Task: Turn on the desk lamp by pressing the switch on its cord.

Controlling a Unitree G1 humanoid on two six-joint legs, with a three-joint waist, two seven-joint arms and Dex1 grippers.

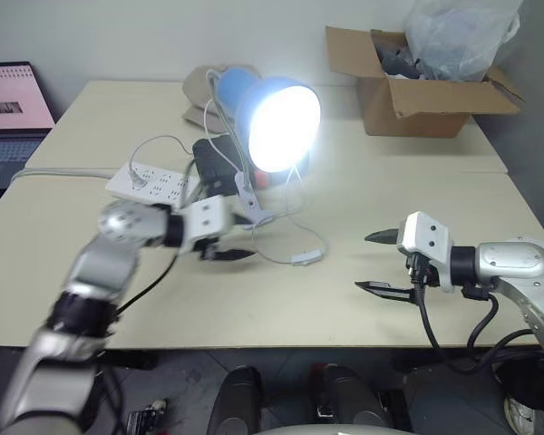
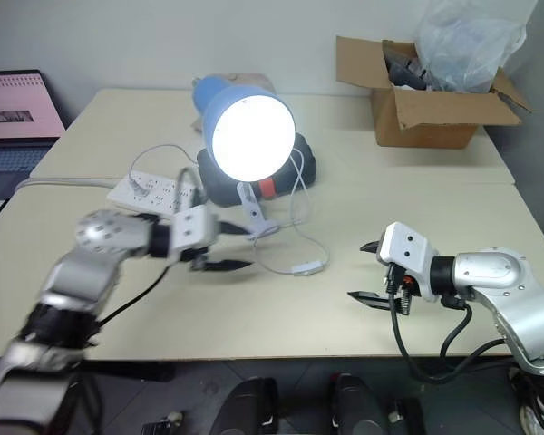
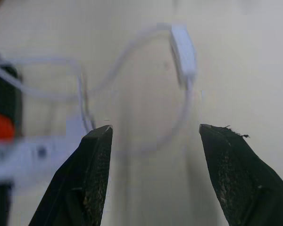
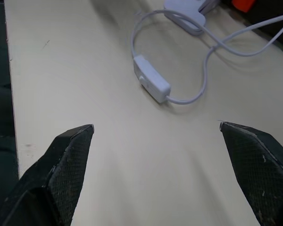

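The desk lamp [image 1: 276, 122] stands at the middle of the table with its blue shade tilted toward me and its bulb glowing bright. Its thin white cord [image 4: 133, 40] loops over the tabletop to the small white switch [image 1: 306, 257], which lies flat in front of the lamp. My left gripper [image 1: 236, 240] hovers left of the switch, apart from it, open with nothing between its fingers. To the right of the switch, my right gripper [image 1: 363, 262] is held wide open and empty, pointing toward it.
A white power strip [image 1: 150, 181] lies left of the lamp, and a black object [image 2: 304, 168] sits behind it. An open cardboard box [image 1: 417, 91] with a plastic bag stands at the back right. A laptop [image 1: 9, 109] is at the far left.
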